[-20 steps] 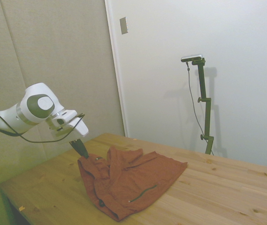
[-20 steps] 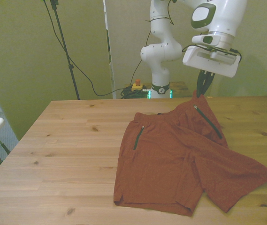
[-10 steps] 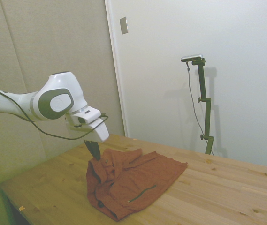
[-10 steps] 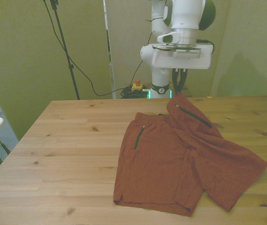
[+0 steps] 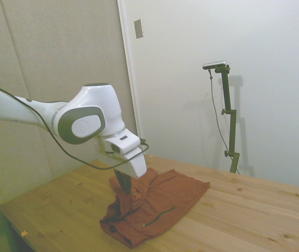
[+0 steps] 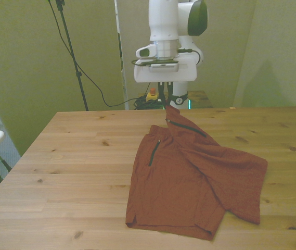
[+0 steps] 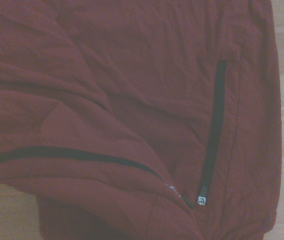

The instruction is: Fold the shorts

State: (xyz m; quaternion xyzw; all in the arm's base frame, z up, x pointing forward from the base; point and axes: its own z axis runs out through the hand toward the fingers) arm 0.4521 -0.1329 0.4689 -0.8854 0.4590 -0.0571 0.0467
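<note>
The gripper [image 6: 164, 102] is pinching a waistband corner of the shorts [image 6: 189, 177], holding it raised above the garment's middle. The rest of the shorts lies on the wooden table [image 6: 75, 156], one leg already drawn partly over the other. Risk: the pinch covers little fabric, so it may slip free. Dragging could also bunch the lower layer and skew the fold.

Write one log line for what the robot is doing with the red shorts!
pincer: shut on shorts corner, lifted | shorts: one side raised over the other, rest flat on table | fold: not yet done
</note>
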